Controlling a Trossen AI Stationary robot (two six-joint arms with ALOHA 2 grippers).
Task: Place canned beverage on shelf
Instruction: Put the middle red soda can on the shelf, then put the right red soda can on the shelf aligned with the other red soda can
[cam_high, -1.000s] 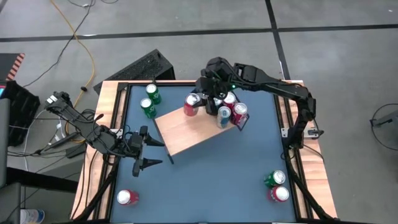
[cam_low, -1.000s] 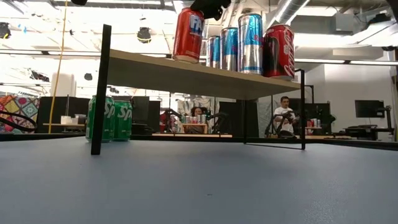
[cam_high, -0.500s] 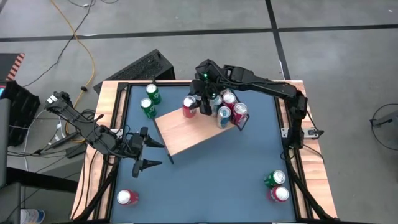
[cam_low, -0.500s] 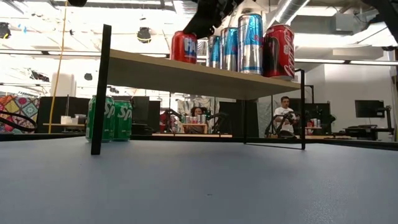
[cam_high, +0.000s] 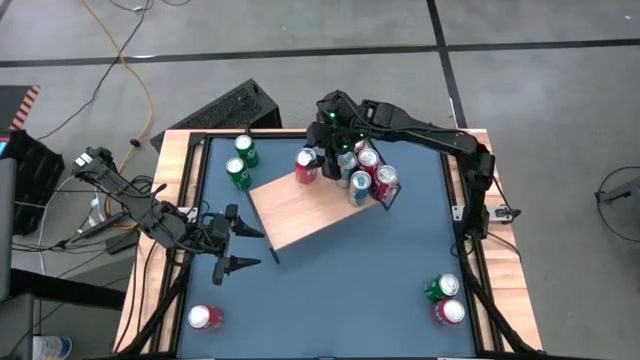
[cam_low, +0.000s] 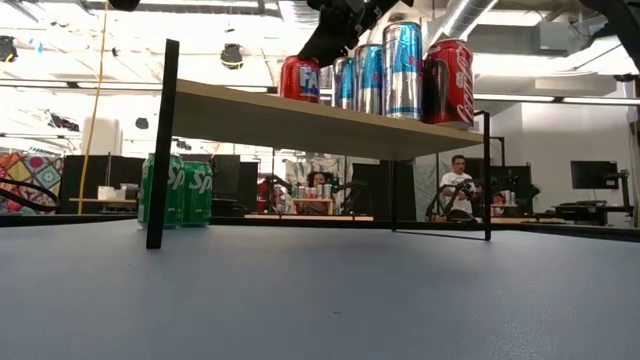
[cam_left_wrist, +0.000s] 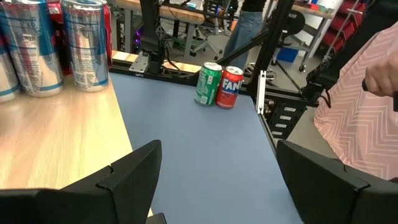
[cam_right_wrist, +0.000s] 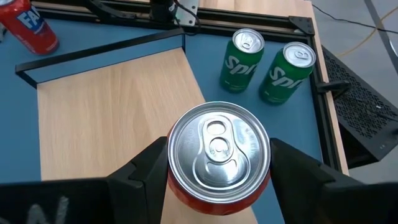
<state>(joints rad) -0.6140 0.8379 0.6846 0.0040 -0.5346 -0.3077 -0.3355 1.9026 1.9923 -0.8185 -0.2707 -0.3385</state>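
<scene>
Red can set down on the shelf edge

The right end effector (cam_right_wrist: 217, 186) brackets the red can (cam_right_wrist: 219, 155), fingers parted, not gripping, so it stands alone on the shelf (cam_high: 310, 215); the left end effector (cam_high: 232, 240) waits open over the bench (cam_high: 330, 300)

A robotics laboratory or workshop is shown. A wood-edged blue tabletop (cam_high: 330, 270) is set on a grey concrete floor (cam_high: 560, 90) crossed by dark seams, over which a yellow cable (cam_high: 140, 85) is trailed. Behind the table, in the low view, an open hall is seen with exposed ceiling ducts (cam_low: 470, 15), hanging lamps (cam_low: 232, 55), a wall monitor (cam_low: 594, 175) and further benches, at which seated persons (cam_low: 457, 180) are placed beside other dark robot arms.
</scene>
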